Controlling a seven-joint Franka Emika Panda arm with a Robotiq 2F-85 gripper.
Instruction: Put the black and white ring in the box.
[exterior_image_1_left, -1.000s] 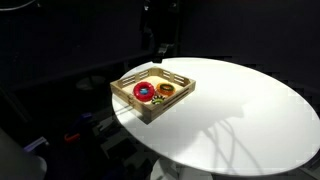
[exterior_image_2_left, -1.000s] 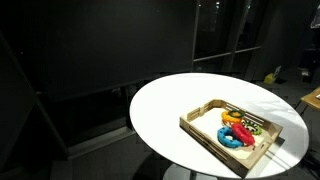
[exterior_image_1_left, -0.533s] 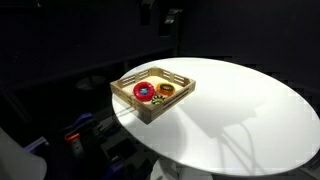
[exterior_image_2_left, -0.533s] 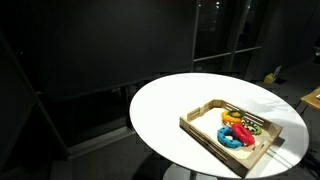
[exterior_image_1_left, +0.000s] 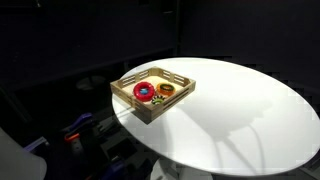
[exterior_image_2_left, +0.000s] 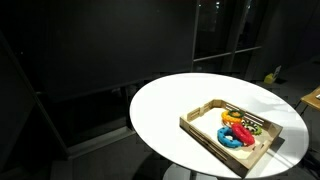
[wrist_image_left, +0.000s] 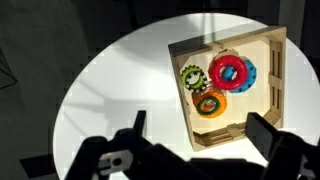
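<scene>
Black and white ring (wrist_image_left: 191, 76): lies flat inside the box (wrist_image_left: 250, 106), beside the red ring (wrist_image_left: 227, 71). Likely light, stiff; grip across its rim. Pincer (wrist_image_left: 199, 125): spread wide, empty, above the worktop (wrist_image_left: 110, 80).

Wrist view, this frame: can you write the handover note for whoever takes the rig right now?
Gripper: open, empty, hanging above the white table, touching nothing.
The black and white ring: lying flat inside the box, beside the red ring and the orange-yellow ring.
Done: the ring is in the box and nothing grips it.
Left: nothing on the placement, as far as these views show; probably just park the arm.
</scene>
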